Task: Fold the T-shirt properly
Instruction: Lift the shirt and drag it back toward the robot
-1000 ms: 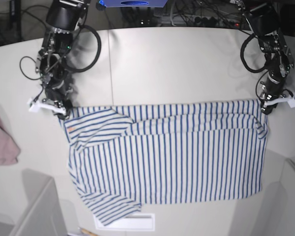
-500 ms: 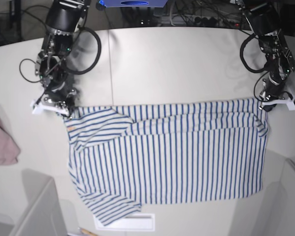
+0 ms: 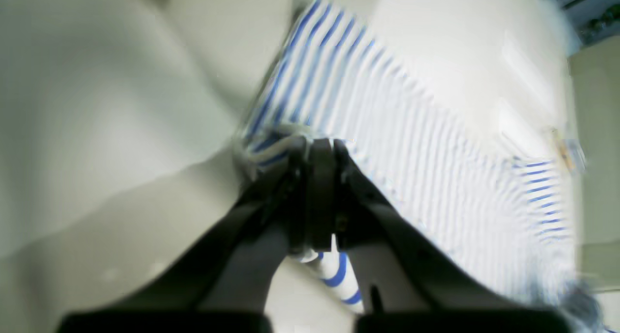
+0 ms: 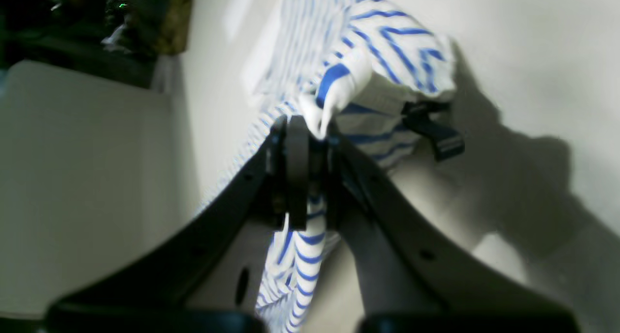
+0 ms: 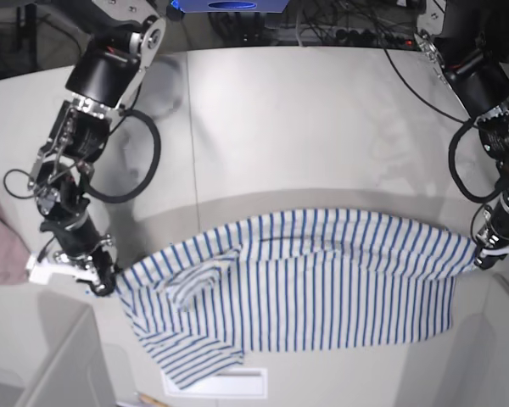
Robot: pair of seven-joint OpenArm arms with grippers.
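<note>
Both claws are clamped on the shirt (image 5: 305,280). The left claw (image 5: 483,257) pinches one top corner and the right claw (image 5: 102,280) pinches the other, so the top edge sags between them. The lower part lies on the table (image 5: 280,119). A pink cloth (image 5: 2,250) sits off to the side.

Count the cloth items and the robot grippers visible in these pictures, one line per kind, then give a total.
Striped T-shirt: 1
Pink cloth: 1
Grippers: 2, the left gripper and the right gripper, each shut on a corner of the T-shirt
Total: 4
</note>
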